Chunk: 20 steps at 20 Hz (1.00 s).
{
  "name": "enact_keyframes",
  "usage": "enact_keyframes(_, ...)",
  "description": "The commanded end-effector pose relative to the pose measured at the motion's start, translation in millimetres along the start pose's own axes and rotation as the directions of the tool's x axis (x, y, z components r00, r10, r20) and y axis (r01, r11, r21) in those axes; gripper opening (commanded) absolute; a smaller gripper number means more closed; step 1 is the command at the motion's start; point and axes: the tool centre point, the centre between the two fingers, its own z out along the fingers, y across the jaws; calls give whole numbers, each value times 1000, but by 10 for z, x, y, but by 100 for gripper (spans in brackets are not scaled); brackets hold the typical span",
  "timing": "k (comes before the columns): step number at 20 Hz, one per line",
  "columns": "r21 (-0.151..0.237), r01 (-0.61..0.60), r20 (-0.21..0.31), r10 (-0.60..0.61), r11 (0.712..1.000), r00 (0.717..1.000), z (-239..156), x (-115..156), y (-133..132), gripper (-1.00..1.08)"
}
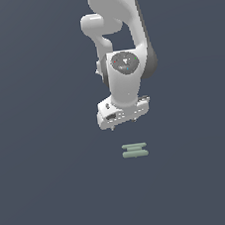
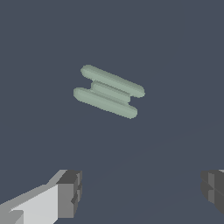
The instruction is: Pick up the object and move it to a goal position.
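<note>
**Gripper spread wide above the object, nothing held**

The white arm (image 1: 121,43) hangs down from the top of the exterior view, its wrist pointing at the flat, dark slate-blue surface (image 1: 49,192) below. At its lower end sits the gripper (image 1: 123,126), wider than the object and slightly tilted, with its end towards the exterior view's left a little lower than the other. Only the tips of its short fingers peek out beneath the white body there, too small to judge their spacing from that view.

The wrist view settles the matter: one dark grey fingertip (image 2: 70,194) on a white finger appears at one lower corner and the other at the opposite edge, with a broad stretch of bare surface between them. The gripper (image 2: 142,192) is therefore parted wide, and nothing lies between its fingers.

The object (image 1: 134,150) is a small, pale sage-green piece lying on the surface, just below the gripper in the exterior view and clearly apart from it, offset slightly towards the exterior view's right. From that view it reads as two flat rounded bars, one stacked above the other. In the wrist view the object (image 2: 109,92) shows two long rounded bars lying parallel, joined by a shorter bar between them, the whole set at a slant across the frame. It sits ahead of the fingertips, untouched by either of them.
</note>
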Motion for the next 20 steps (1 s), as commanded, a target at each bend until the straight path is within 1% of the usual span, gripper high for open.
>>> enact_keyframes(1,-2,69,0,-69,998,998,43,47,-11,100)
enact_keyframes(5,-6,188,0,-188,982,982,118,130,-32,100)
enact_keyframes(10,-9,333,0,-333,943,943,213,232,-59,100)
enact_keyframes(15,-11,470,-1,-470,883,883,309,331,-87,100)
enact_keyframes(20,-13,595,-3,-595,804,804,406,427,-116,100)
